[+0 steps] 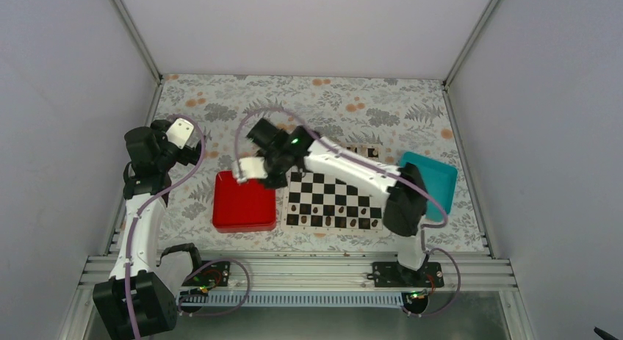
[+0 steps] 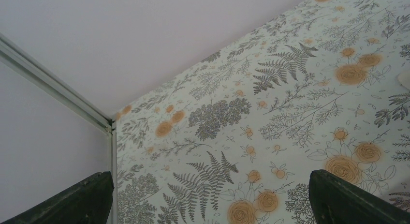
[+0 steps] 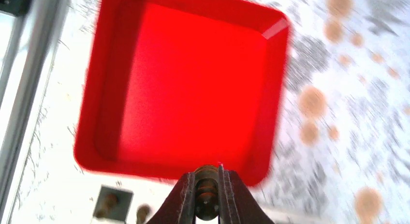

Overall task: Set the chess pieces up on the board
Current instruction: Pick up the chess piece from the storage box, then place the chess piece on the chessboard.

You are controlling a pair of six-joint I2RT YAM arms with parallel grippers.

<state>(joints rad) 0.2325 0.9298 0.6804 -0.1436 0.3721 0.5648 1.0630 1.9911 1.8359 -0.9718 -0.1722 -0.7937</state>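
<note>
The right tool [image 3: 208,178] is clamped on one dark chess piece [image 3: 207,197], pinched between its fingers. Just past its tips lies the red tray [image 3: 183,88], and the board [image 1: 332,187], with pieces on it, lies to its right. The left tool [image 2: 208,204] hangs with its fingers wide apart above the flowered bench [image 2: 290,112].

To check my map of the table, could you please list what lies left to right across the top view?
Left arm → red tray → board → teal tray
</note>
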